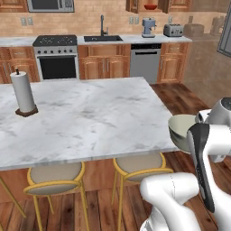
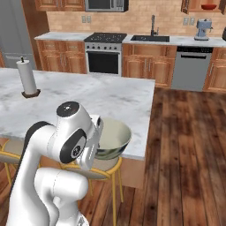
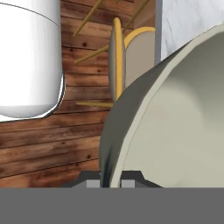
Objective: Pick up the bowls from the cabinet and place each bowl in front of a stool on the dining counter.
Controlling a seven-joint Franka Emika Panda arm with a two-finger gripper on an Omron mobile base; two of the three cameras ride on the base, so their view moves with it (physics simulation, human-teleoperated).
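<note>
- Pale grey-green bowl [image 2: 112, 140] pinched by its rim in the closed gripper [image 3: 110, 178], held at the near corner of the white marble dining counter [image 1: 90, 117], partly over its edge.
- Yellow-rimmed stool [image 1: 137, 166] just below that corner; second stool [image 1: 54, 178] to its left.
- Red bowl [image 1: 150, 6] up in the open wall cabinet [image 1: 173, 5].
- Paper towel roll [image 1: 23, 92] upright on the counter's far left.

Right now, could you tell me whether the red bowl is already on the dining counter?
No, the red bowl sits in the open wall cabinet, far behind the dining counter.
</note>
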